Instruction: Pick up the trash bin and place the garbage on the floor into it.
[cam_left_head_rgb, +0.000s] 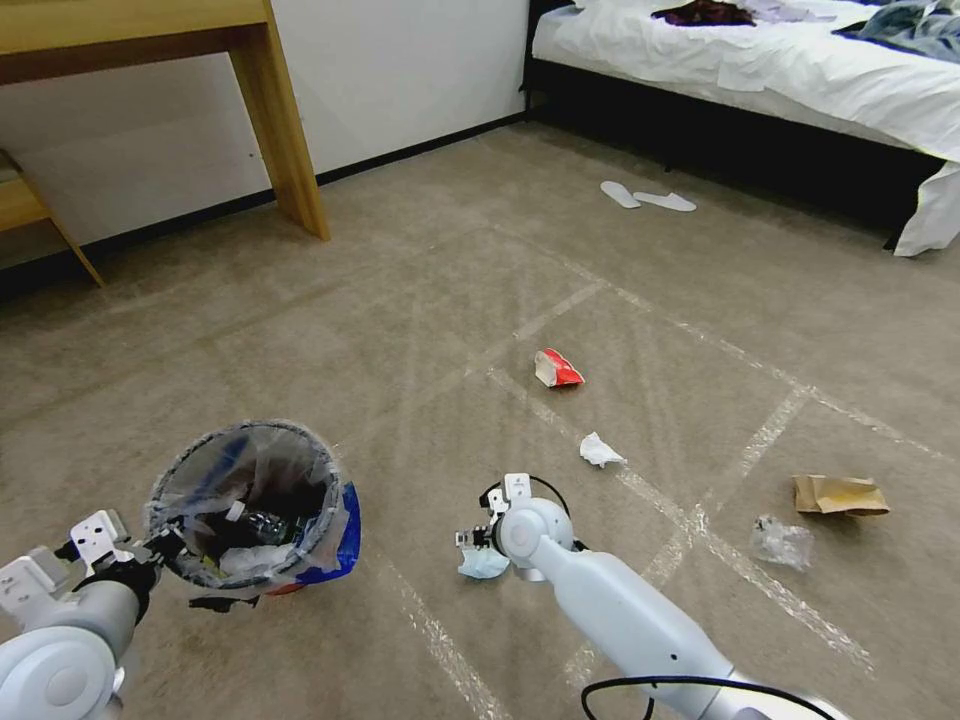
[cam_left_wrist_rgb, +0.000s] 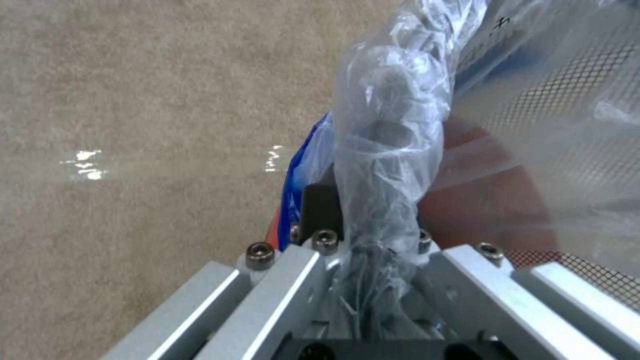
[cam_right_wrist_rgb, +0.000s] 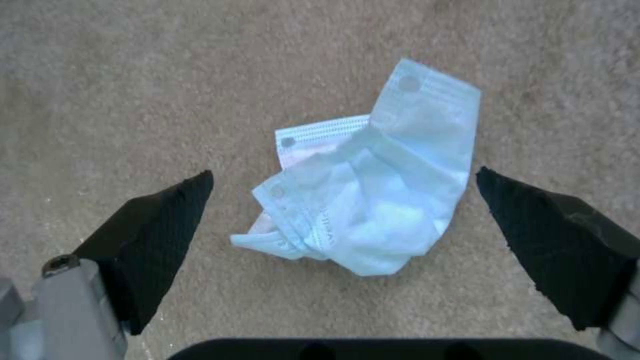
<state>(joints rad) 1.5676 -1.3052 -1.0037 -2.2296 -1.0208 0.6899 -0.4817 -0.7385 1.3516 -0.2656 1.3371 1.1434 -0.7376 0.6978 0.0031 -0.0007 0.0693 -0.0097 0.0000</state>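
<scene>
Directly beneath the right gripper (cam_right_wrist_rgb: 343, 200), whose black fingers (cam_right_wrist_rgb: 157, 230) were spread wide, a crumpled pale-blue mask (cam_right_wrist_rgb: 370, 200) lay on the beige carpet (cam_left_head_rgb: 420, 300), between the tips. Meanwhile the left gripper (cam_left_head_rgb: 160, 548) pinched the plastic-lined round red trash bin (cam_left_head_rgb: 250, 505) by its rim, held close to the mask's left.

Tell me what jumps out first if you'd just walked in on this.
The left gripper holds the plastic-lined trash bin by its rim, off the floor. The right gripper hangs open straddling a crumpled blue mask. Beyond lie a red-white carton and a white tissue.
</scene>
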